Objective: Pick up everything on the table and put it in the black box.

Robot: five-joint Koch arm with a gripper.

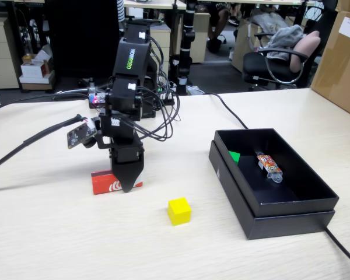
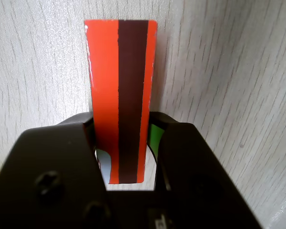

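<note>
The red packet [image 1: 105, 182] with its white swirl lies on the wood-grain table [image 1: 58, 233] at the left. My gripper [image 1: 128, 185] points straight down over its right end. In the wrist view the packet [image 2: 120, 71] runs up between my jaws, and my gripper [image 2: 121, 121] has closed on it from both sides, with the green pad [image 2: 155, 136] against its right edge. The packet still rests on the table. The yellow cube [image 1: 179, 210] sits free, right of the gripper. The green cube [image 1: 234, 156] lies inside the black box [image 1: 291, 219], at its left wall.
A colourful wrapped item [image 1: 269, 165] lies in the box. Black cables [image 1: 23, 146] run across the table at the left, and one passes behind the box. A brown carton [image 1: 341, 58] stands at the far right edge. An office chair stands behind the table.
</note>
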